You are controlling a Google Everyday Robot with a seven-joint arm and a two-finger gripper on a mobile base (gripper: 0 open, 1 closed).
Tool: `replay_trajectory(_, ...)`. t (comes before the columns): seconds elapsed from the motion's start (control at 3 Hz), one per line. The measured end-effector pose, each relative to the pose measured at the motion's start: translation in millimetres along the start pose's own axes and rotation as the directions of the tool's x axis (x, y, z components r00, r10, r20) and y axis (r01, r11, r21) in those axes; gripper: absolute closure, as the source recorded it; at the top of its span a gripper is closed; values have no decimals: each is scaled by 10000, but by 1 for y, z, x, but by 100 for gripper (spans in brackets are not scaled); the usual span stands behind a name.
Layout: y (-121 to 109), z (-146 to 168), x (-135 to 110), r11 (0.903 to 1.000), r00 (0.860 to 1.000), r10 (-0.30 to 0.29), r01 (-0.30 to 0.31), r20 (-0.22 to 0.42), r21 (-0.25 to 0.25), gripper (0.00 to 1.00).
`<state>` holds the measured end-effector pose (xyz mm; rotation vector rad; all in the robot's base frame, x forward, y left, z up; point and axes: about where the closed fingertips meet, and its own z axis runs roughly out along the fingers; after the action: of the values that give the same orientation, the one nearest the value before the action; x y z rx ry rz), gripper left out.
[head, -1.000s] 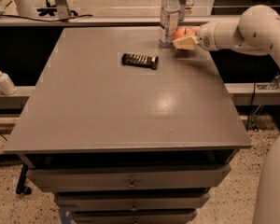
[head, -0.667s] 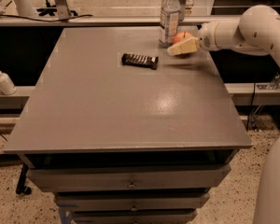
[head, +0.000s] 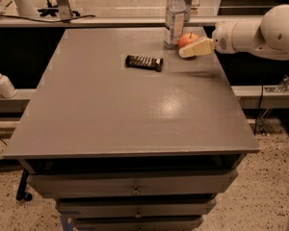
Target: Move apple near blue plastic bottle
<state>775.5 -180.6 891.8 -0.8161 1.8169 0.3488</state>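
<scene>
The red-orange apple (head: 188, 38) sits on the grey table (head: 135, 109) at its far right, right beside the clear blue plastic bottle (head: 175, 18) with its white cap. My gripper (head: 187, 46) reaches in from the right at the apple. Its cream near finger (head: 196, 48) lies in front of the apple's lower half and stands off from it. The far finger is hidden behind the apple. The gripper looks open, with the apple resting on the table between the jaws.
A dark ridged bar (head: 144, 62) lies on the table left of the apple. A small white pump bottle (head: 3, 83) stands on a ledge at the far left. Drawers (head: 135, 189) sit under the table front.
The near finger has shifted toward the table's front, and my gripper has eased right, uncovering the apple. The apple stays beside the bottle.
</scene>
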Motion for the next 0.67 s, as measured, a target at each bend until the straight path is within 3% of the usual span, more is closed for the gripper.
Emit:
replay_trajectory(0.33,8,-35,-10,9993,9991,-268,276,323,-259,0)
replay_trajectory(0.67,20,-74,-12,9924,9945,-766,829,709,-911,0)
